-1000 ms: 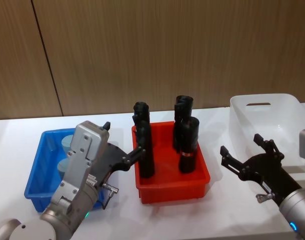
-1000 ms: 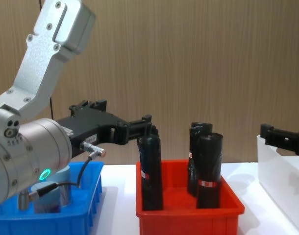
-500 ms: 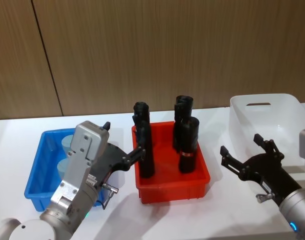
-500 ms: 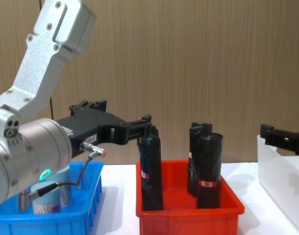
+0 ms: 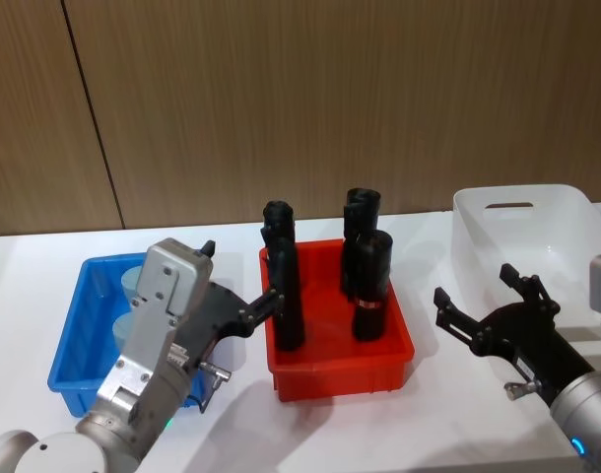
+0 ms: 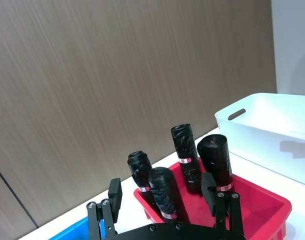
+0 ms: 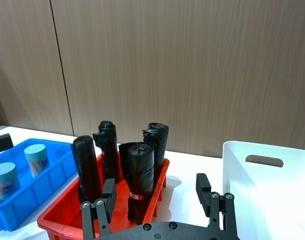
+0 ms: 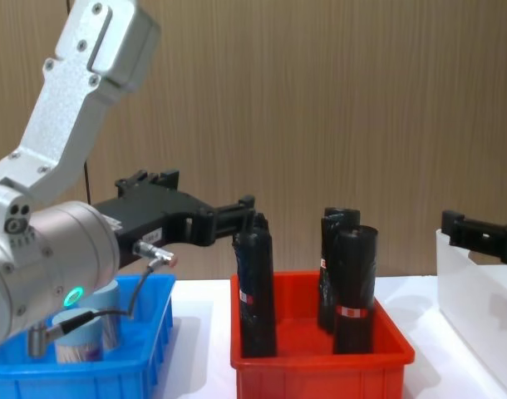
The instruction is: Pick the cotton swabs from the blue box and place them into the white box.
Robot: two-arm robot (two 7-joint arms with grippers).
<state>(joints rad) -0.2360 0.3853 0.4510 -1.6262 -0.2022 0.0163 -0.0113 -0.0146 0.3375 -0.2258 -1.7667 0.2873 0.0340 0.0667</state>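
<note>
The ribbed blue box (image 5: 69, 365) holds 2 round-lidded jars of cotton swabs (image 7: 35, 159); beside it the left gripper (image 5: 243, 276) hovers, jaws wide, empty. 4 black rolls (image 5: 367, 281) stand in a red bin (image 5: 340, 379). By the white box (image 5: 567, 212), the right gripper (image 5: 475, 286) holds nothing, jaws spread.

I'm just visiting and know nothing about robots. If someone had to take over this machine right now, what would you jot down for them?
Left gripper: open, empty, above the blue box's right edge, fingers pointing toward the red bin.
Right gripper: open, empty, in front of the white box.
Cotton swabs: two, both in the blue box.
Done: nothing placed yet.
Left: pick each one up and put it in the white box, clearing the black rolls that stand in the red bin between the two boxes.
</note>
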